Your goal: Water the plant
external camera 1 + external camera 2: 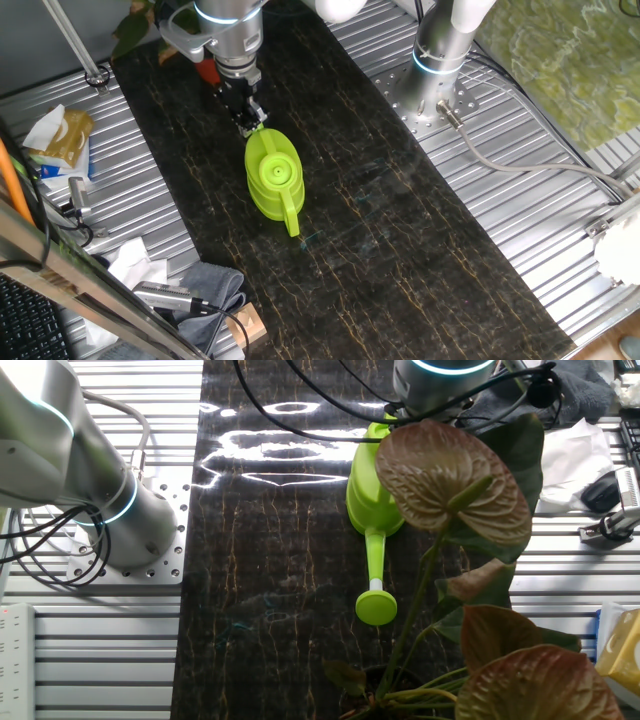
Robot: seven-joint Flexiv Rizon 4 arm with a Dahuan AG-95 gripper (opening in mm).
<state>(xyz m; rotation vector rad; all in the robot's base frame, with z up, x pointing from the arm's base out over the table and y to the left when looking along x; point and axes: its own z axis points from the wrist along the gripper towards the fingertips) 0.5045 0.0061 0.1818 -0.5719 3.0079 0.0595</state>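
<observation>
Gripper [250, 118] is hanging low at the rear end of the lime-green watering can [272, 174], fingers pointing down at its handle, though whether they are clamping it cannot be told. Plant [135, 28] is sitting just behind the arm at the far end of the dark marble-patterned mat [400, 230], its orange-red pot [207, 70] peeking out beside the wrist. Only the other fixed view is showing the broad reddish-brown leaves close up and the can's round spout head [376, 606] pointing toward the plant.
</observation>
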